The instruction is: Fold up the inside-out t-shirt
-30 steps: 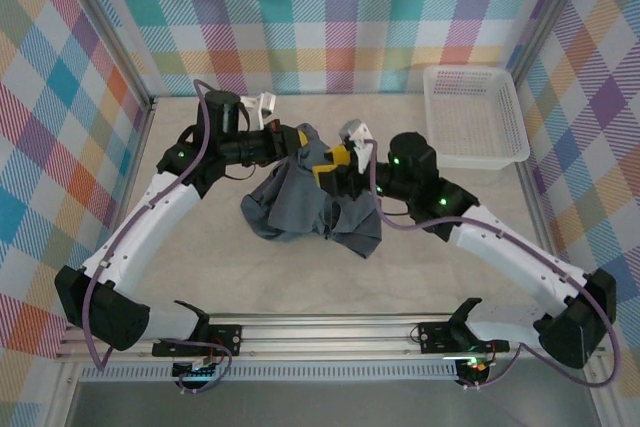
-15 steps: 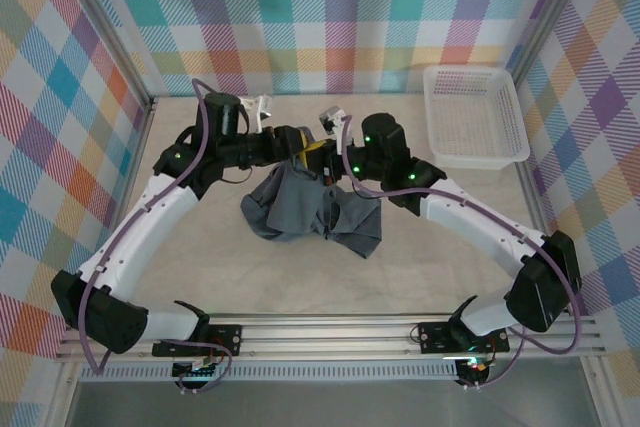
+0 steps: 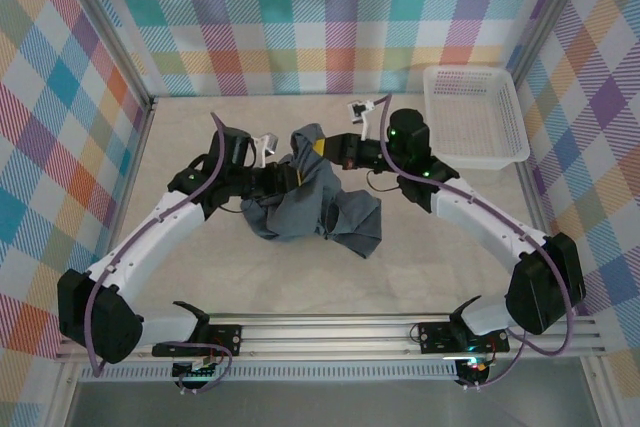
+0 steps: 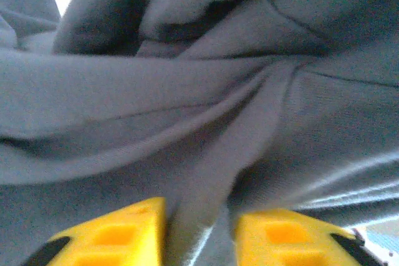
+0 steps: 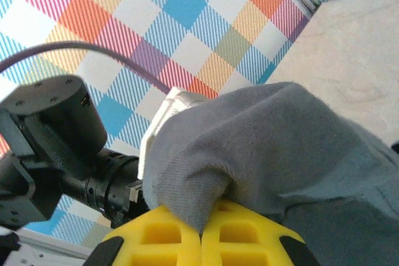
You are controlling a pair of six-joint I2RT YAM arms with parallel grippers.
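Your arms bow inward over mid-table: right gripper point(image 5: 201, 227) clamped tight on a raised edge of the dark slate-grey soft-fabric t-shirt point(image 3: 305, 205), left gripper point(image 4: 198, 219) closing on a fold beside it, the rest heaped on the beige table point(image 3: 450, 247).

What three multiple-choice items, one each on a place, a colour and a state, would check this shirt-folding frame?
1. Where on the table does the white basket stand?
A) far right corner
B) near left corner
C) centre

2. What colour is the t-shirt?
A) white
B) dark grey
C) red

3. What state is the right end effector in?
A) open above the basket
B) open, clear of any cloth
C) shut on a fold of the t-shirt

Key:
1 A, because the top view shows the basket against the back wall on the right.
2 B, because the cloth is slate-grey in every view.
3 C, because the right wrist view shows the yellow fingers pressed together with cloth pinched between them.
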